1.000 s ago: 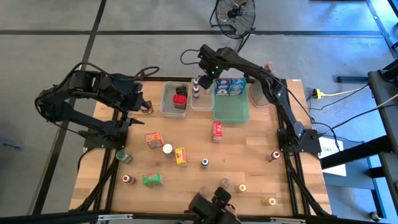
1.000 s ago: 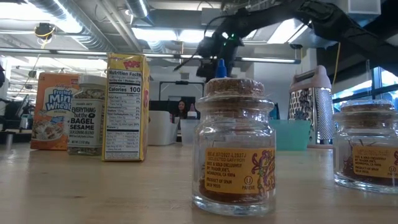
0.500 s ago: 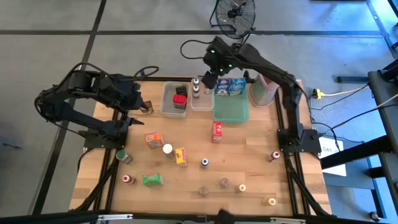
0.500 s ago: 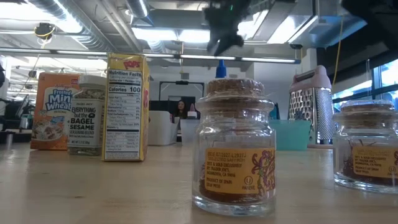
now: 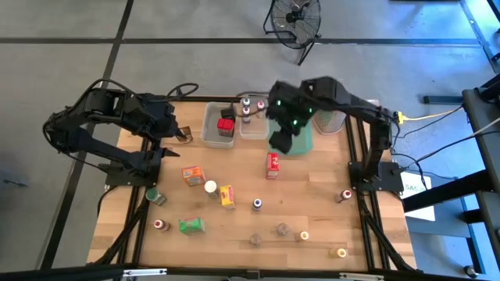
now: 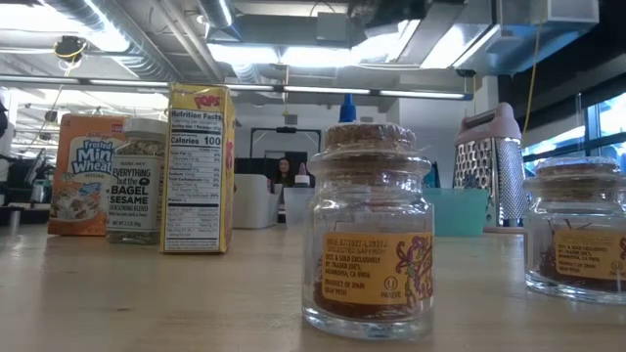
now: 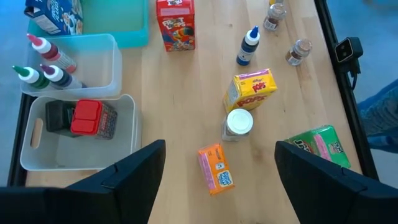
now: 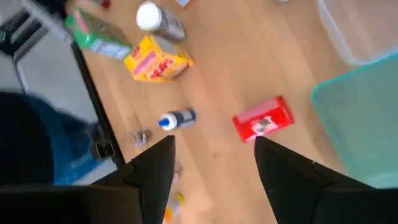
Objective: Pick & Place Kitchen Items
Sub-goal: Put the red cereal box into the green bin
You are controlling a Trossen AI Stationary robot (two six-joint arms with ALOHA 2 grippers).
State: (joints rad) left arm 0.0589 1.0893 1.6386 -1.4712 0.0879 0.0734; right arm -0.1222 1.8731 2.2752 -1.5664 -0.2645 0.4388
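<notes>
My right claw hangs empty, jaws apart, over the green tray. Red box stands just beside it; I'd drop straight down, squaring up first.

Bare wood lies open between the red box and the small jar at the table's four-o'clock edge. At centre, the orange box, white-capped jar, yellow box and blue-capped bottle crowd the passage. Toward twelve o'clock, two clear tubs and the green tray block the rim; the right gripper, empty with fingers apart, hangs over that tray.
</notes>
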